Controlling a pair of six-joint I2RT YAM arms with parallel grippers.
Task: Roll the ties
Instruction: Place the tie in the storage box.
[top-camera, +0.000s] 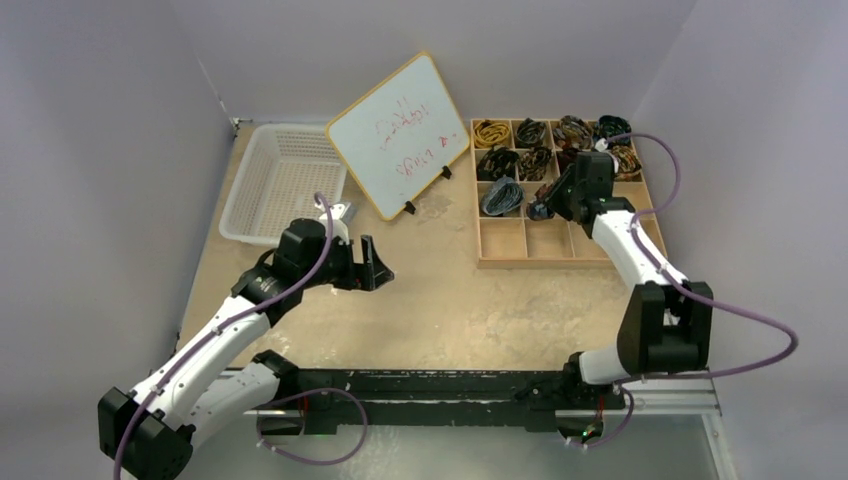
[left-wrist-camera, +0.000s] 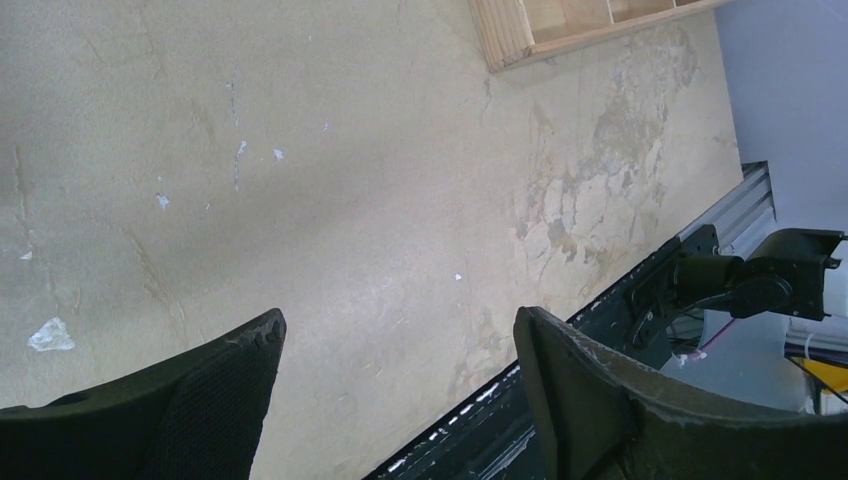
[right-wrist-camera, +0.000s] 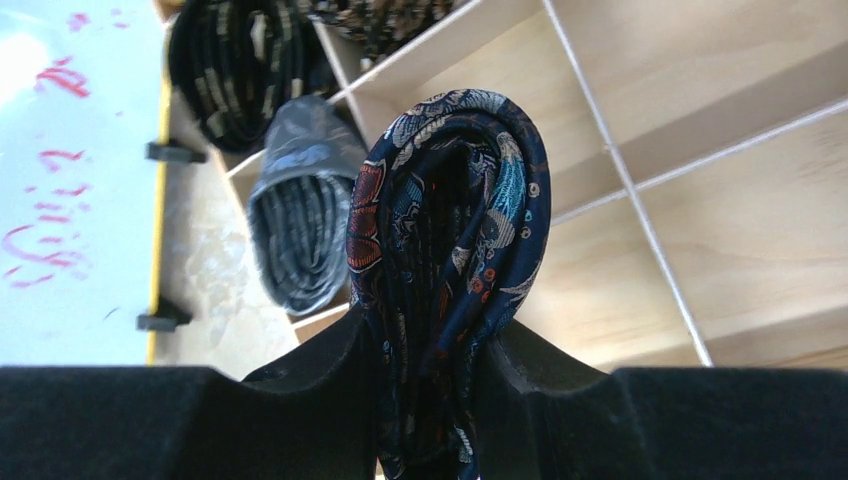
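1. I see the right gripper (right-wrist-camera: 430, 350) clamped on a navy floral fabric tie (right-wrist-camera: 450, 230) wound into a flattened coil. The coil projects ahead of the fingertips and stands on edge, its long axis in line with the fingers.
2. The held coil hangs over the shallow wooden compartment tray (top-camera: 480, 262) at the far right of the worn tan table (top-camera: 450, 310). Bare compartments lie directly beyond it, so I judge the drop to be straight ahead and down.
3. Obstructions: a rolled grey-blue tie (right-wrist-camera: 300, 220) fills the neighbouring compartment, just beside the held coil, and thin dividers separate them. More dark rolled ties (top-camera: 530, 135) fill the tray's far rows.
4. The left gripper (left-wrist-camera: 400, 340) hangs over bare tabletop with its fingers spread wide and nothing between them. It is well apart from the tray, so the right arm is the nearer.
5. A white slatted plastic basket (top-camera: 280, 180) and a yellow-framed whiteboard (top-camera: 398, 135) stand at the far left, clear of the right arm's path.
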